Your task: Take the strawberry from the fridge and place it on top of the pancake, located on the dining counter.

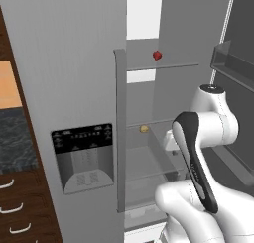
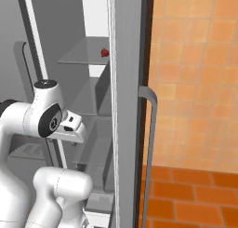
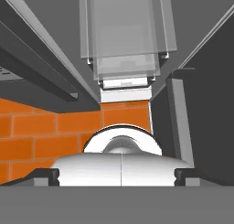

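The tool hung low at the open fridge, its fingertips spread wide and empty, pointed down toward the bottom bins, while the strawberry sat well above and beyond it on an upper shelf.

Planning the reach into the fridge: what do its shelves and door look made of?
The shelves look like clear glass or plastic: grey back wall shows through them. The fridge door looks like brushed grey stainless steel, flat and without glare; its dispenser panel is glossy black.
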### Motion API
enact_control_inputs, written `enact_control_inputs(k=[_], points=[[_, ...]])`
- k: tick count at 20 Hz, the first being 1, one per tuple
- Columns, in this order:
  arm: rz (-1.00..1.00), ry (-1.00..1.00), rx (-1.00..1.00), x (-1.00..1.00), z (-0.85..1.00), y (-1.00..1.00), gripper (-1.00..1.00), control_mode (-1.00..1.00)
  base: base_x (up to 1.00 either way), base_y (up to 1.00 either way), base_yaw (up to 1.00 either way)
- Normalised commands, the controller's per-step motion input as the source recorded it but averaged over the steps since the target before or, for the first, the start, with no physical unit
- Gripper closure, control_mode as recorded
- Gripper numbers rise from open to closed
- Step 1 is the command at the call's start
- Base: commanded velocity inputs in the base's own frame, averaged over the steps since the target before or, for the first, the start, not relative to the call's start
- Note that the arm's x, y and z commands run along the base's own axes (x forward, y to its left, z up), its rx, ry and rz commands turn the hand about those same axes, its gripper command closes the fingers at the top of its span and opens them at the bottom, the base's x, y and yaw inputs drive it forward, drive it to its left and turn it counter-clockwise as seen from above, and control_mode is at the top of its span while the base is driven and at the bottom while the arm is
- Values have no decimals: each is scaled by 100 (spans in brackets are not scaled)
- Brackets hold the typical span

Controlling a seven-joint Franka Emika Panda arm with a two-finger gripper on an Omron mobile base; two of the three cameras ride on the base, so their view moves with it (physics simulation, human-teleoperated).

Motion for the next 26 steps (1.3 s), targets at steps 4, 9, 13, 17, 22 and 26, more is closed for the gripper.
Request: enact_control_inputs(k=[4, 9, 13, 17, 22, 26], points=[[6, -9, 0, 11, 12, -2, -100, -100, 0, 0, 0], [-2, -66, -8, 41, 79, 11, -100, -100, 0, 0, 0], [-1, -34, -2, 75, 99, 2, -100, -100, 0, 0, 0], [3, -18, 5, 57, 98, -37, -100, -100, 0, 0, 0], [-3, -1, 0, 85, 79, 0, -100, -100, 0, 0, 0], [-11, 0, 0, 93, 33, -1, -100, -100, 0, 0, 0]])
